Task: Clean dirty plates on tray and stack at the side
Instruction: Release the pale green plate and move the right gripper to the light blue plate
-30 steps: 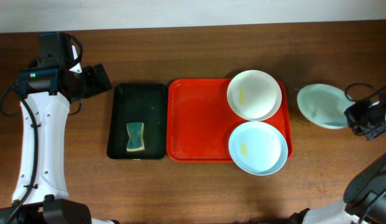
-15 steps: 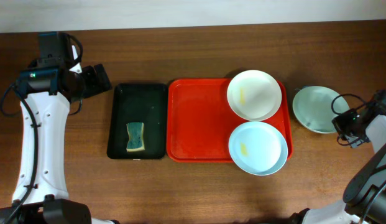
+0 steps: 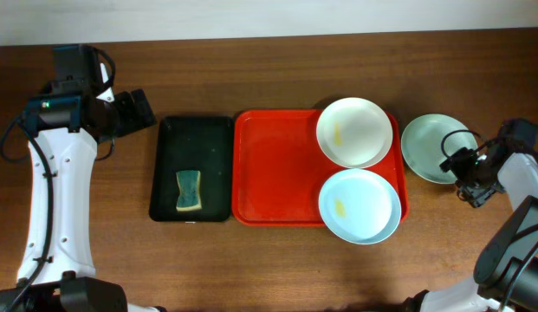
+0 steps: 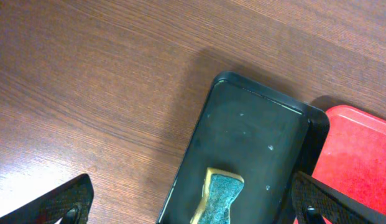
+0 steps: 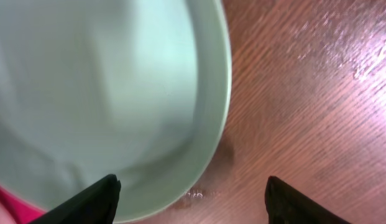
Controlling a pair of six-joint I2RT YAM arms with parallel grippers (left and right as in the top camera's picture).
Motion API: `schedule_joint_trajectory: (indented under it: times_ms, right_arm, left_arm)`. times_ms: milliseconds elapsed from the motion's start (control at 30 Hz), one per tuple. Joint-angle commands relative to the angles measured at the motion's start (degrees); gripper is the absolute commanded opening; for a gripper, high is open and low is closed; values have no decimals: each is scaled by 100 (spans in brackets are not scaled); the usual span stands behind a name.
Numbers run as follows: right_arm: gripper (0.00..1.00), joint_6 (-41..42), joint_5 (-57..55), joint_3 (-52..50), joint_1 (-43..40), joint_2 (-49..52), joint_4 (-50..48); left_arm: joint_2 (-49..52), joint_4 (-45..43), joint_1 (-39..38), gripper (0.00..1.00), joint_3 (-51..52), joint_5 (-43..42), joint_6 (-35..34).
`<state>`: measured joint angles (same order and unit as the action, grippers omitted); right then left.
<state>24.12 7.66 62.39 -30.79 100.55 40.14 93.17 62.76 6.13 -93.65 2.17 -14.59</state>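
The red tray (image 3: 277, 165) carries a white plate (image 3: 354, 132) at its far right corner and a pale blue plate (image 3: 359, 205) at its near right corner, each with a yellowish smear. A pale green plate (image 3: 429, 149) lies on the wood just right of the tray. My right gripper (image 3: 463, 173) stands open at that plate's right edge. In the right wrist view the green plate (image 5: 105, 93) fills the upper left, with the right gripper (image 5: 193, 199) spread wide across its rim and not gripping it. My left gripper (image 3: 134, 111) hangs open left of the black tray.
A black tray (image 3: 191, 169) holding a blue-green sponge (image 3: 189, 190) sits against the red tray's left side. The left gripper (image 4: 193, 205) is above the wood left of the black tray (image 4: 255, 130). Bare wood surrounds the trays.
My right gripper carried the green plate leftward toward the red tray, set it on the table and opened, letting it go. The left arm has not moved.
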Motion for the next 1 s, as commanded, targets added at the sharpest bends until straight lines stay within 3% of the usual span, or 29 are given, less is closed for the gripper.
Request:
schedule_joint_trajectory:
  times_ms: [0, 233, 367, 433, 567, 967]
  right_arm:
    - [75, -269, 96, 538, 232, -529, 610]
    - [70, -291, -282, 603, 1016, -1884, 2898]
    - [72, -293, -520, 428, 1375, -2483, 3425]
    - [72, -291, -518, 367, 1471, -2636, 3475]
    - [61, -291, -516, 136, 1565, -2686, 3436]
    - [61, -291, -212, -625, 1582, -2614, 3042]
  left_arm:
    - [-13, -9, 20, 99, -22, 24, -55]
    - [-13, -9, 20, 99, -22, 24, -55]
    - [-13, -9, 20, 99, -22, 24, -57]
    - [-13, -9, 20, 99, -22, 24, -55]
    - [-13, -9, 20, 99, -22, 24, -57]
    - [-13, -9, 20, 99, -22, 22, -55]
